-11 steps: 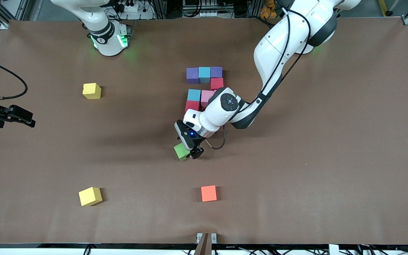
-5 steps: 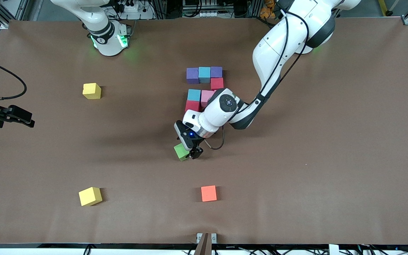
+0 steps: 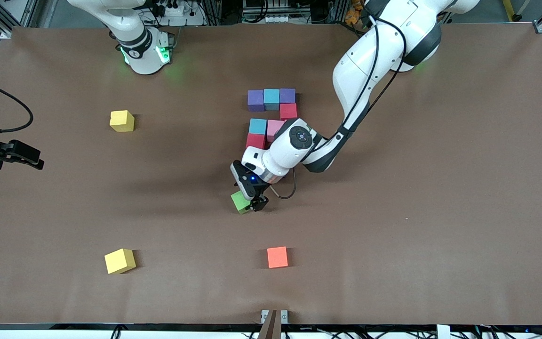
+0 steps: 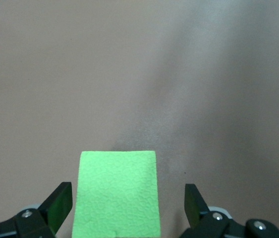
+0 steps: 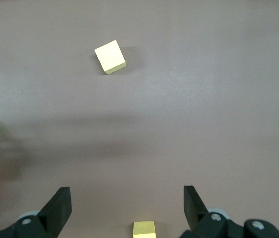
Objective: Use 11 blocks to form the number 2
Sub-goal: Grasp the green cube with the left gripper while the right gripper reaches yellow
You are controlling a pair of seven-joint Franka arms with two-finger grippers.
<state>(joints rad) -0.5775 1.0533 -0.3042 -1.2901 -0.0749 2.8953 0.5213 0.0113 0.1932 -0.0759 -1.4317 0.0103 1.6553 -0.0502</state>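
Left gripper [image 3: 252,203], at table centre: low over the green block [image 3: 240,201], jaws spread wide, one finger [image 4: 60,204] close against a side of the block, the other finger [image 4: 195,202] standing clear with bare table [image 3: 393,235] between; nothing gripped, block resting on the table. Same block in the left wrist view [image 4: 117,193], between the open fingers.

Nearest the front camera from this gripper: orange block [image 3: 277,257], alone, well apart. Toward the right arm's end of the table, about as near to the camera: one yellow cube [image 3: 120,261].

Farther from the front camera than the gripper: the unfinished number 2 [image 3: 271,117], partly hidden by the left wrist. Visible in order of distance: red block [image 3: 255,141]; light blue block [image 3: 258,126] touching pink block [image 3: 274,129]; second red block [image 3: 288,111]; top row of purple block [image 3: 255,100], second light blue block [image 3: 271,99], second purple block [image 3: 287,95], all touching.

Second yellow cube [image 3: 122,120]: well apart, toward the right arm's end.

Right gripper [image 3: 24,155], at the edge of that end: waiting above the table, jaws fully apart, empty.
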